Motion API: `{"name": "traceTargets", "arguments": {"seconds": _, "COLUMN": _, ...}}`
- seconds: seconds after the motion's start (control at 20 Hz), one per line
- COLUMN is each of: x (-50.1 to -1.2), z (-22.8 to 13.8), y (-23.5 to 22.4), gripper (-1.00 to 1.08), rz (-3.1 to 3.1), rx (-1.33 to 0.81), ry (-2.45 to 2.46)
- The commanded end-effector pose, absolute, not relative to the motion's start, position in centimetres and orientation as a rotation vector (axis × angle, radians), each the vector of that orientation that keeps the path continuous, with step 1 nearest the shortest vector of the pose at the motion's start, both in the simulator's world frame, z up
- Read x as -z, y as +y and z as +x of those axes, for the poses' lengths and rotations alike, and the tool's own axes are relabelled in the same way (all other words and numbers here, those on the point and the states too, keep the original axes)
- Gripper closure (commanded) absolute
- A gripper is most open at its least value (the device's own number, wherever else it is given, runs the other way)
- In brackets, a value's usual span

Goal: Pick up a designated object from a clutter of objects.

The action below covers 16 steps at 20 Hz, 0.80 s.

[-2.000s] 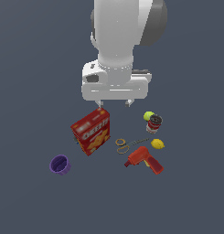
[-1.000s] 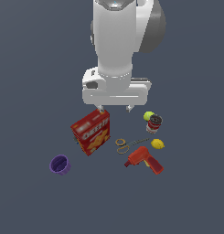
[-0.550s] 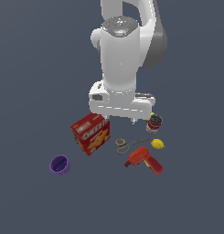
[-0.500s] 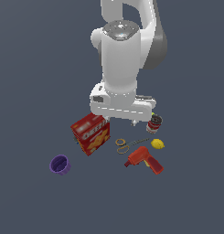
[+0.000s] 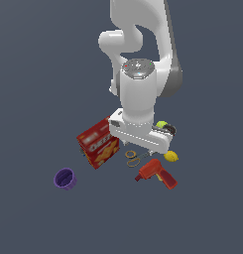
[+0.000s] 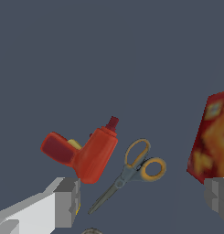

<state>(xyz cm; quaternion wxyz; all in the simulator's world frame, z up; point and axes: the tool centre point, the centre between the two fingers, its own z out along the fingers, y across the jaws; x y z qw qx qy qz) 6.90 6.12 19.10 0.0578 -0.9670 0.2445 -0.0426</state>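
Note:
The red-orange drill (image 5: pixel 156 173) lies on its side on the floor, at the front right of the clutter in the exterior view. It also shows in the wrist view (image 6: pixel 86 153), dark red nose pointing away from its blocky base. My gripper (image 5: pixel 143 148) hangs above the scissors (image 5: pixel 134 158), just behind the drill and apart from it. In the wrist view the gripper (image 6: pixel 141 201) is open wide and empty, with one finger (image 6: pixel 63 203) near the drill's body and the scissors (image 6: pixel 131 171) between the jaws.
The red cracker box (image 5: pixel 98 144) stands to the exterior view's left of the gripper, and shows in the wrist view (image 6: pixel 211 141). A purple cup (image 5: pixel 65 178) sits further left. A lemon (image 5: pixel 171 157), green ball (image 5: pixel 161 124) and small can (image 5: pixel 168 130) lie right of the hand.
The arm has come down and shifted toward the exterior view's right, from above the cracker box to over the scissors near the drill. The objects have not moved.

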Motion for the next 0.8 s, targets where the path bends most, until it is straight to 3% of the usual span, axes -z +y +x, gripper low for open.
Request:
{"name": "traceTargets", "arguments": {"seconds": 0.0, "x": -17.6, "z": 7.5, "y": 6.8, "gripper": -1.0, "rz": -2.889, "rx": 0.146, "ry": 0.841}}
{"name": "traceTargets", "arguments": {"seconds": 0.75, "x": -9.0, "z": 9.5, "y": 9.6, "gripper": -1.0, "rz": -2.592, "rx": 0.227, "ry": 1.379}}
